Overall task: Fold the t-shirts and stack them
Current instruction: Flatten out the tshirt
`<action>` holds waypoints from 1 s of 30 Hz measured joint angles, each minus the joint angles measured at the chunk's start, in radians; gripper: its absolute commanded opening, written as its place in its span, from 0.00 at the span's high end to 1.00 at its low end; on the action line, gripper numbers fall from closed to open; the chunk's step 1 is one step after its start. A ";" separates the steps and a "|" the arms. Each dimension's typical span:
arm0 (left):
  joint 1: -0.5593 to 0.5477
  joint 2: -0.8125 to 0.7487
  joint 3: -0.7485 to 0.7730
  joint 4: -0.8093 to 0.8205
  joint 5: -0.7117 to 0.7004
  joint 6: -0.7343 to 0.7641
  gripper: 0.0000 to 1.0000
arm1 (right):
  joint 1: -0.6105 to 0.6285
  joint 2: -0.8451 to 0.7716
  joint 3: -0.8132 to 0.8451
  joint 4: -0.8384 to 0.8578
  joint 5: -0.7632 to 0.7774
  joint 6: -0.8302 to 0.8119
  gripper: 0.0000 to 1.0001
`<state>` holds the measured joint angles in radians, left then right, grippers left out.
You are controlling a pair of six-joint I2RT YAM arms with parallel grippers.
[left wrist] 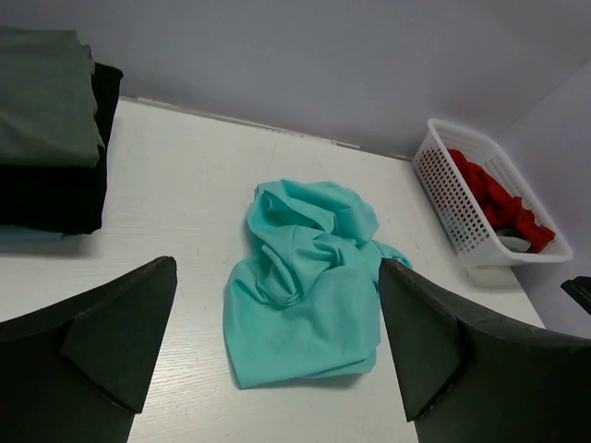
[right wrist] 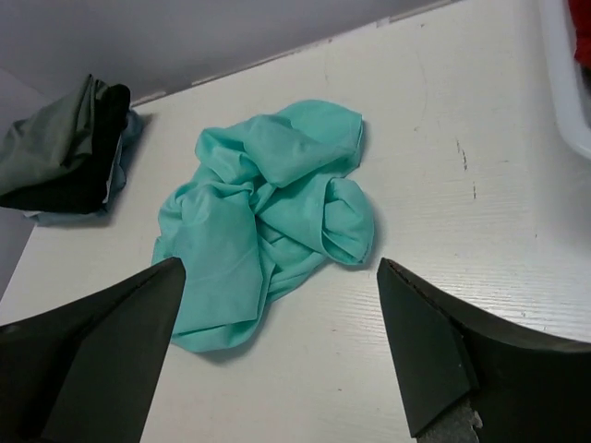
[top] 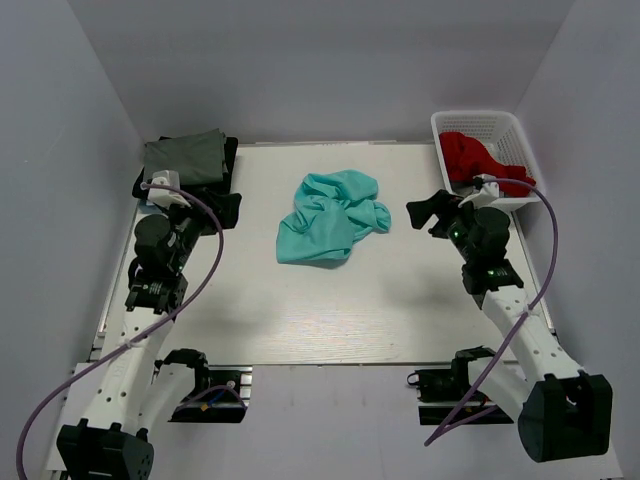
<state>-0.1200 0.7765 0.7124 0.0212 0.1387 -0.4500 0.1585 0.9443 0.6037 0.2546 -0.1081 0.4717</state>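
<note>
Teal t-shirt (top: pixel 330 215): lies crumpled at centre, awaiting folding.
Folded shirts (top: pixel 185 160): stacked far left, likely finished.
Red shirt (top: pixel 470 155): in basket (top: pixel 475 114) far right, queued.
Left gripper (left wrist: pixel 277 266), right gripper (right wrist: pixel 280 263): jaws apart, empty, aimed at heap for pickup.

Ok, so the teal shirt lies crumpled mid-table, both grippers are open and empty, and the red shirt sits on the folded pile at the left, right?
Not quite: the red shirt lies in the white basket at the right, as the top view shows. The rest holds.
</note>
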 measured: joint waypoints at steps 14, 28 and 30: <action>0.000 0.217 0.038 -0.093 -0.053 -0.019 0.00 | 0.002 0.053 -0.014 0.066 -0.126 -0.011 0.10; -0.051 0.717 0.086 -0.013 0.199 0.032 0.00 | 0.002 0.380 0.138 -0.064 -0.005 -0.032 0.10; -0.078 0.792 0.119 -0.028 0.195 0.042 0.00 | 0.006 0.462 0.198 -0.095 -0.005 -0.047 0.10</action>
<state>-0.1982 1.5688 0.8314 -0.0071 0.3336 -0.4084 0.1650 1.4063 0.8021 0.1596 -0.1131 0.4248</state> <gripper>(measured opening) 0.997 0.905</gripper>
